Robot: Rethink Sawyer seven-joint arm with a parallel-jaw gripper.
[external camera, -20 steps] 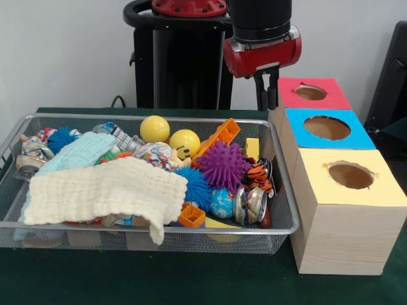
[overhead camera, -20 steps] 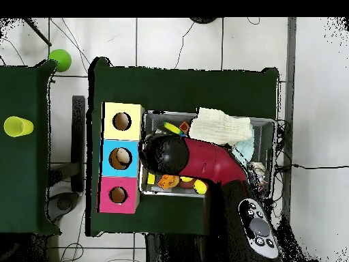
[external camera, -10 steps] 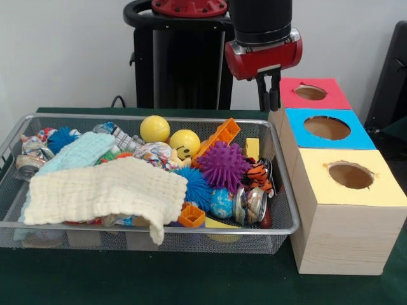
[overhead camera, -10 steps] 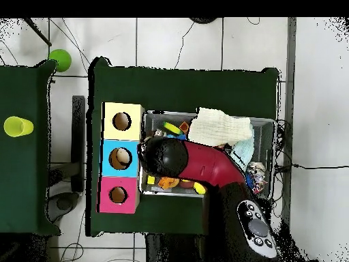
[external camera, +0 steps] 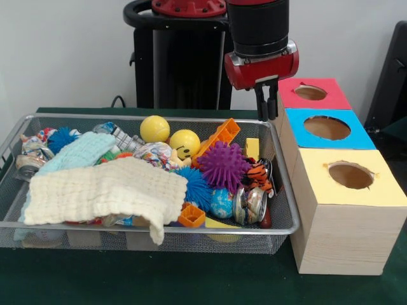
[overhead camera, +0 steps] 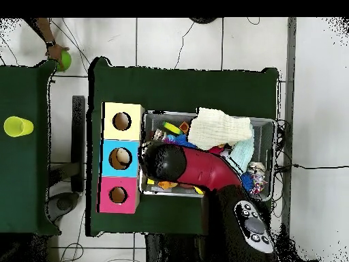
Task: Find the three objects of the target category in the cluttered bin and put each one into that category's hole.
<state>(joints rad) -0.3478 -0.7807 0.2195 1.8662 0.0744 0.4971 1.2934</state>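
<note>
The wire bin [external camera: 146, 224] is heaped with toys. Among them are a purple spiky ball [external camera: 222, 164], two yellow balls [external camera: 154, 128] [external camera: 185, 143], a blue spiky ball [external camera: 197, 185], an orange block [external camera: 219, 136], a tiger toy [external camera: 257, 173] and a crushed can [external camera: 249, 204]. A cream cloth [external camera: 105, 190] covers the front left of the pile. My gripper [external camera: 267, 117] hangs above the bin's far right corner, beside the pink box [external camera: 331, 96]; it looks shut and holds nothing. In the overhead view the arm [overhead camera: 184, 164] hides the gripper and that end of the bin.
Three boxes with round holes stand in a row beside the bin: pink, blue [external camera: 356, 135] and yellow [external camera: 375, 190]. A light blue cloth [external camera: 79, 152] lies at the bin's left. Overhead, a person's hand [overhead camera: 53, 46] rests on a green ball [overhead camera: 65, 61]; a yellow cup [overhead camera: 18, 126] stands on the side table.
The gripper has come down a little over the bin's far right corner. A person's hand has appeared at the green ball in the overhead view.
</note>
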